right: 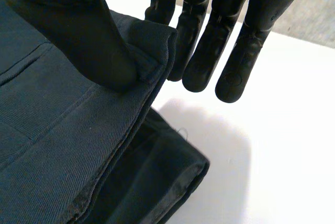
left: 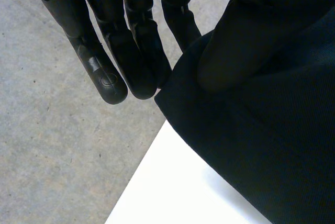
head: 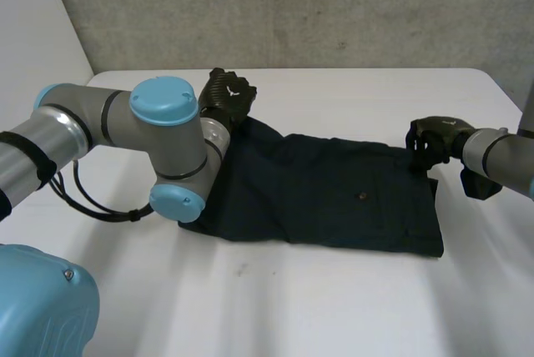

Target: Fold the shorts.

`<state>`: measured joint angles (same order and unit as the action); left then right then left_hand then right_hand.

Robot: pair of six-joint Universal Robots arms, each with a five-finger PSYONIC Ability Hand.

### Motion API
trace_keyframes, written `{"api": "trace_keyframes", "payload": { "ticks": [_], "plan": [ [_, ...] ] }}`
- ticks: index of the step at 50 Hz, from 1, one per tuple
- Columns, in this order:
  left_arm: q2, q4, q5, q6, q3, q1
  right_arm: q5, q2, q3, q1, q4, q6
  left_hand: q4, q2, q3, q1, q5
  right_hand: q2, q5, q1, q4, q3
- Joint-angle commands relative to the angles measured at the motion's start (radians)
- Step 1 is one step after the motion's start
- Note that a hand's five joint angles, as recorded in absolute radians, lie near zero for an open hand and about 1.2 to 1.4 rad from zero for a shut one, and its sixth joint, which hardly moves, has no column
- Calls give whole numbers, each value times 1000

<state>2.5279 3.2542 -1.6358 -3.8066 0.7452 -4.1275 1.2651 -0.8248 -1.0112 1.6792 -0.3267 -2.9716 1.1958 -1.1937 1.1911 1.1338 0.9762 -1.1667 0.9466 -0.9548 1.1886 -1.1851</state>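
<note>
**Shorts pinched at both far corners: lift them level**

The left hand point(head: 227, 94), at the upper left of the head view, pinches a corner of the shorts point(head: 334, 194). Its thumb point(left: 230, 51) presses down on the cloth and its straight fingers point(left: 107, 77) stand behind it. Only the finger nearest the thumb seems to back the cloth, so the hold looks shallow.

The right hand point(head: 434, 138), at the right of the frame, pinches the opposite far corner in the same way, with its thumb on the hem and straight fingers behind. Beneath that pinched layer a second layer of cloth lies loose on the table point(head: 334, 307). The pinch appears to take the upper layer alone.

From the two hands the shorts spread flat across the middle of the frame, with their near edge free toward the lower part.

The step in hand looks like bringing the far edge over to the near one. To do it well:

- Raise both corners together and at the same height.
- Keep the cloth lightly taut between them.
- Move slowly, since neither grip is deep.

If the right hand carries one layer only, the shorts may open instead of folding. The left arm crosses over the left end of the cloth and could drag it.
</note>
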Motion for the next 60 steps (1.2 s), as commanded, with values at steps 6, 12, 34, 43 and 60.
{"api": "trace_keyframes", "payload": {
  "ticks": [6,12,34,43,60],
  "plan": [
    [29,7,5,-4,-30,-2,8,-142,-217,-27,80,77,200,-203,205,262,246,-230,275,-441,208,-211],
    [89,9,5,-7,-72,1,43,-128,-254,-29,104,132,200,-203,205,262,246,-230,275,-441,208,-211],
    [-50,-21,2,36,8,23,139,-373,-515,-29,276,126,-1021,1019,-1017,-959,-976,914,-869,702,-936,933],
    [-274,-18,8,137,310,-11,17,-605,-838,-29,357,131,-1018,1015,-1013,-956,-972,815,-769,603,-837,833],
    [-432,12,10,291,669,-43,20,-527,-1040,-30,572,138,-1015,1013,-1010,-953,-970,592,-546,380,-614,610]
  ]
}}
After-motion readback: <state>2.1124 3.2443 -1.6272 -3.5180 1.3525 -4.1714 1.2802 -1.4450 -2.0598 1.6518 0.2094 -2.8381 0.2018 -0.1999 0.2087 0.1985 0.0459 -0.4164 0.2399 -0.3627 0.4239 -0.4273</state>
